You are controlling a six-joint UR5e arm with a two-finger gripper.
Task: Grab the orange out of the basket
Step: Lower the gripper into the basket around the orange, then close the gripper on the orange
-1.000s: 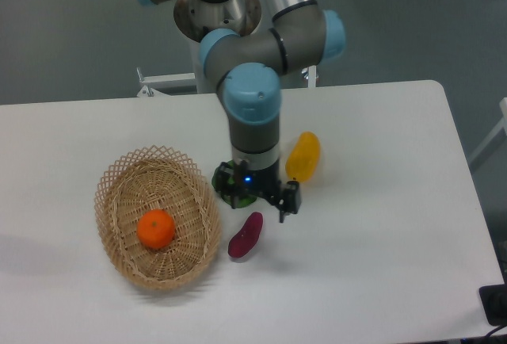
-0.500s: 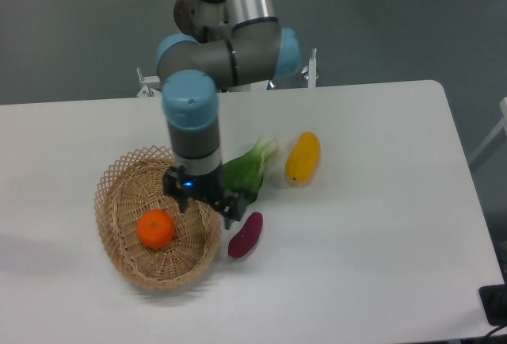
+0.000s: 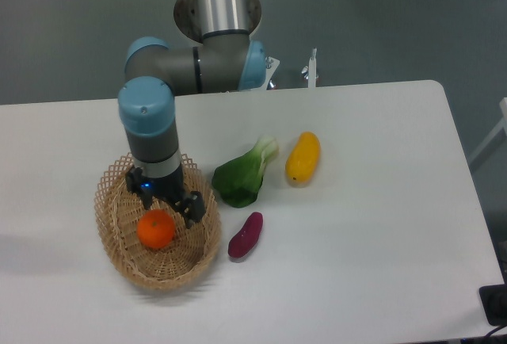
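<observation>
White table [image 3: 380, 201]: basket [image 3: 119, 257], bok choy [image 3: 242, 177], yellow fruit [image 3: 303, 156], purple eggplant [image 3: 245, 235].

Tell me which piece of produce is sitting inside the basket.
The orange: small, round, bright orange, it alone lies in the wicker basket. The bok choy, the yellow mango-like fruit and the purple eggplant lie on the table.

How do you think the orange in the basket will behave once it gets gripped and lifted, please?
The orange looks round and smooth, so it may roll in the basket if nudged off-centre. It seems firm enough for a modest squeeze. Its glossy skin might slip.
</observation>
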